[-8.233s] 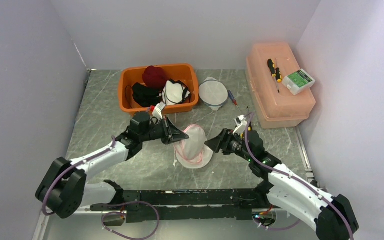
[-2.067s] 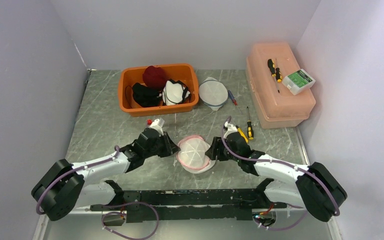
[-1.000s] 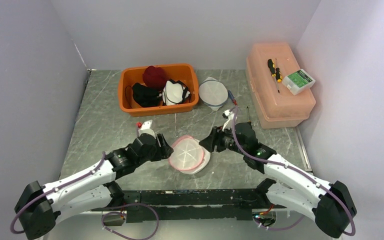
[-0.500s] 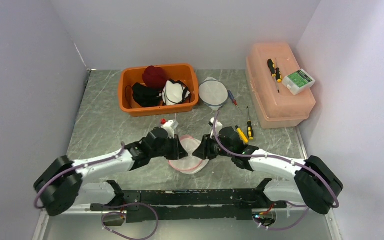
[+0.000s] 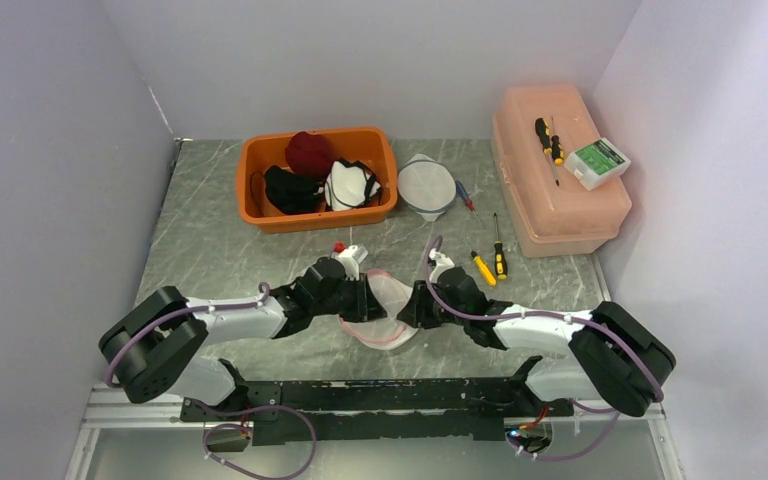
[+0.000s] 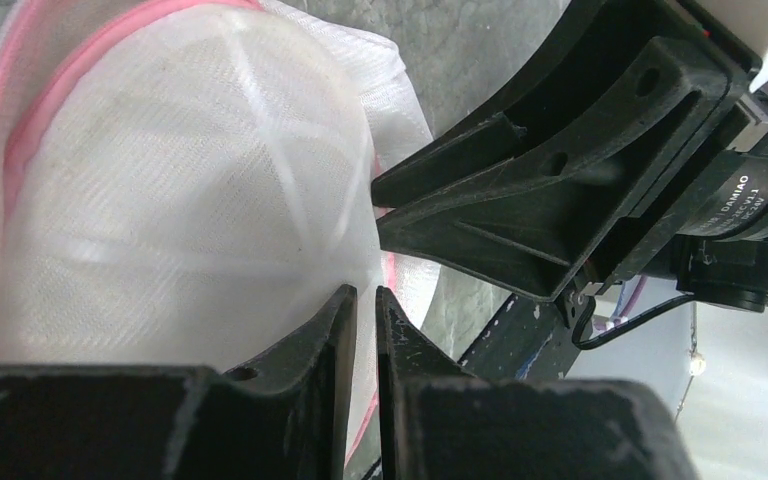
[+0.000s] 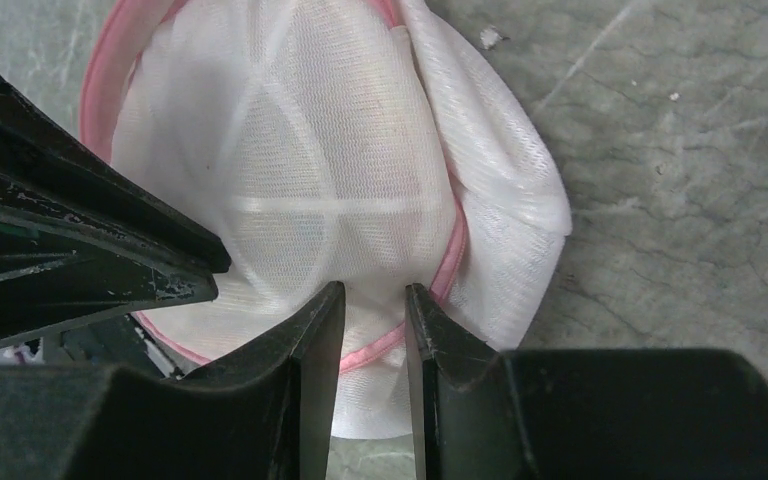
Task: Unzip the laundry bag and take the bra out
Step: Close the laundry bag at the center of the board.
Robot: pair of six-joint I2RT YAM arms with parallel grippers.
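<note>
Now, at lower centre of the overhead view, left gripper (image 6: 362,305) and right gripper (image 7: 373,300) are both at the mesh laundry bag (image 5: 390,325), apparently to secure it; next comes finding the zipper pull, unseen.

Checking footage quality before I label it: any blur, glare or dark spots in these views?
Top external: even light, sharp, soft shadows on the table. Left wrist: left fingers dark and soft, upper right corner blown out white. Right wrist: laundry bag weave crisp, right fingers almost black.

Laundry bag (image 5: 390,290) between left pincer (image 5: 370,301) and right pincer (image 5: 409,304), before bin (image 5: 310,216).
</note>
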